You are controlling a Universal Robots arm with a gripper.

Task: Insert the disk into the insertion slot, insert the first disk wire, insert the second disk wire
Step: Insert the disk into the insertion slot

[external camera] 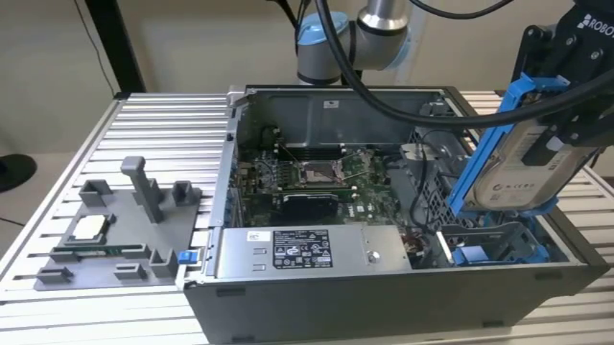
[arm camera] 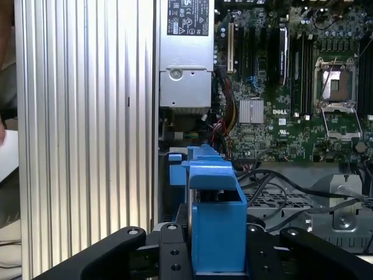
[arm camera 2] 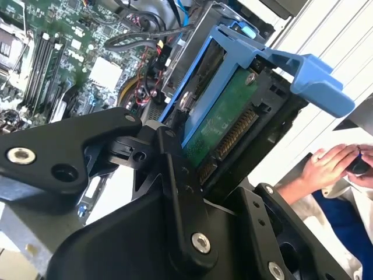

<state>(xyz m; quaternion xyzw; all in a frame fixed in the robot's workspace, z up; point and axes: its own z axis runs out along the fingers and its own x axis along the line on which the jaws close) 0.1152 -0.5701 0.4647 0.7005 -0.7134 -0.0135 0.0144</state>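
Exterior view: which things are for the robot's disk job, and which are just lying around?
For the job: gripper, the disk it holds, slot.

Just lying about: grey tray, power box, motherboard, a person's hands.

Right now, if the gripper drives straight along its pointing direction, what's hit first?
Likely the insertion slot, directly under the disk the gripper holds; depth is unclear, so alignment unconfirmed.

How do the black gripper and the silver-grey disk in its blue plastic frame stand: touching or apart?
Touching. In the first wrist view the gripper presses both sides of the disk in its blue frame, with no gap.
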